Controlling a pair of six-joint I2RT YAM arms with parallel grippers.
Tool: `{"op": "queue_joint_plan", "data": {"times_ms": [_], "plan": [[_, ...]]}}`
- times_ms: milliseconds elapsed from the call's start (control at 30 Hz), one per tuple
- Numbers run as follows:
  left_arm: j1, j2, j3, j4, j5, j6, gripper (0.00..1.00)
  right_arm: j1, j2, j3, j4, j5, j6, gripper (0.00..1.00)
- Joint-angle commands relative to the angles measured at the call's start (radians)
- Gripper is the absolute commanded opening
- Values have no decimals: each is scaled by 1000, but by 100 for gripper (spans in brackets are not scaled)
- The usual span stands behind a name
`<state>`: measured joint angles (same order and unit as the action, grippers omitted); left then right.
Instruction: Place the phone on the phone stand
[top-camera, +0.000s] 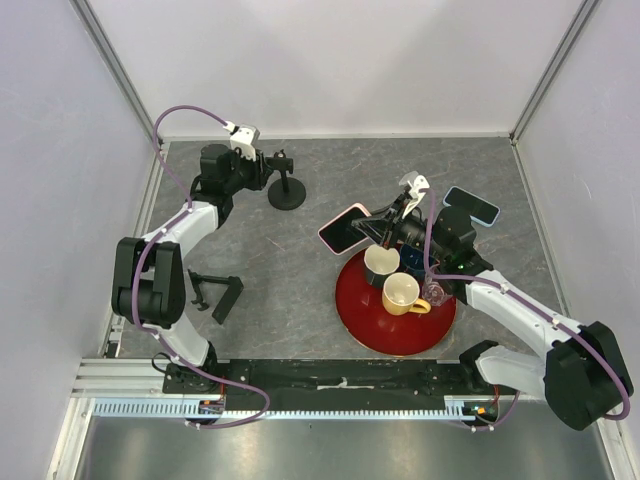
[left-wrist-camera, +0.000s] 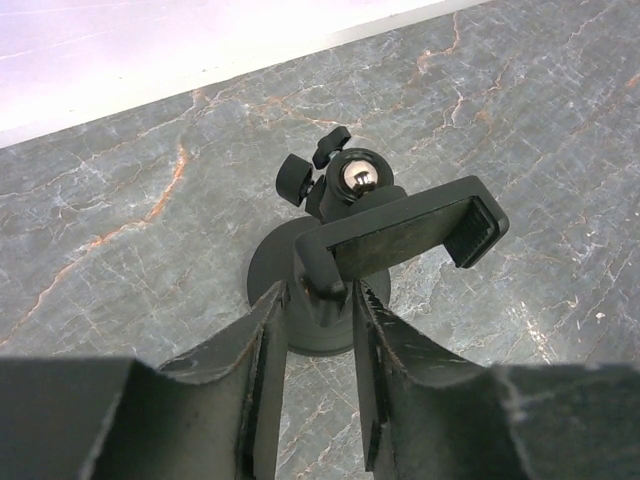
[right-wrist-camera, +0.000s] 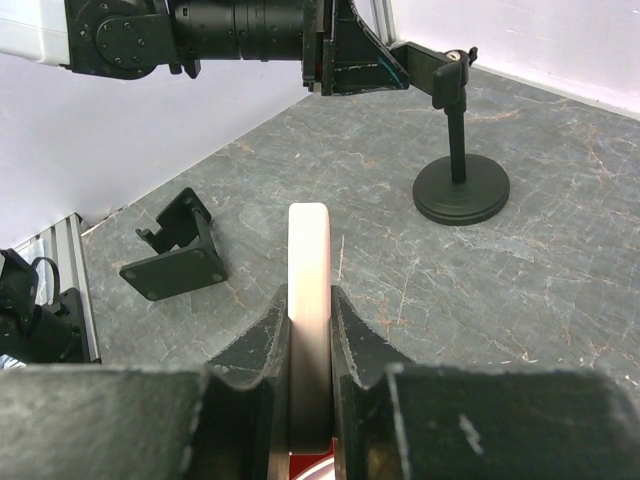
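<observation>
The black phone stand (top-camera: 287, 195) has a round base, a thin post and a clamp head, and stands at the back left of the table. My left gripper (top-camera: 268, 167) is closing on one end of its clamp; in the left wrist view the clamp (left-wrist-camera: 400, 235) sits just past my fingertips, with the gripper (left-wrist-camera: 318, 290) around its near end. My right gripper (top-camera: 378, 228) is shut on a pink phone (top-camera: 343, 228) and holds it edge-up above the table, right of the stand. The right wrist view shows the phone (right-wrist-camera: 309, 260) between the fingers, and the stand (right-wrist-camera: 460, 185) beyond.
A second black stand (top-camera: 215, 293) lies flat at the near left. A red plate (top-camera: 360, 320) holds a yellow mug (top-camera: 402, 294) and a dark grey mug (top-camera: 381, 262). A blue-cased phone (top-camera: 472, 206) lies at the right.
</observation>
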<state>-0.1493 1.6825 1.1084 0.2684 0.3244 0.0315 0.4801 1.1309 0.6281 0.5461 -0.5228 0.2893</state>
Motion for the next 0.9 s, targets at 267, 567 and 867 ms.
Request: {"op": "queue_joint_plan", "data": {"times_ms": [267, 567, 867], "plan": [[-22, -84, 7, 19, 39, 62, 2, -3, -2, 42, 61, 18, -4, 0], [-81, -317, -114, -201, 60, -22, 2, 90, 82, 180, -115, 112, -105, 0], [-140, -584, -335, -236, 166, 34, 2, 206, -17, 228, -288, 100, -248, 0]]}}
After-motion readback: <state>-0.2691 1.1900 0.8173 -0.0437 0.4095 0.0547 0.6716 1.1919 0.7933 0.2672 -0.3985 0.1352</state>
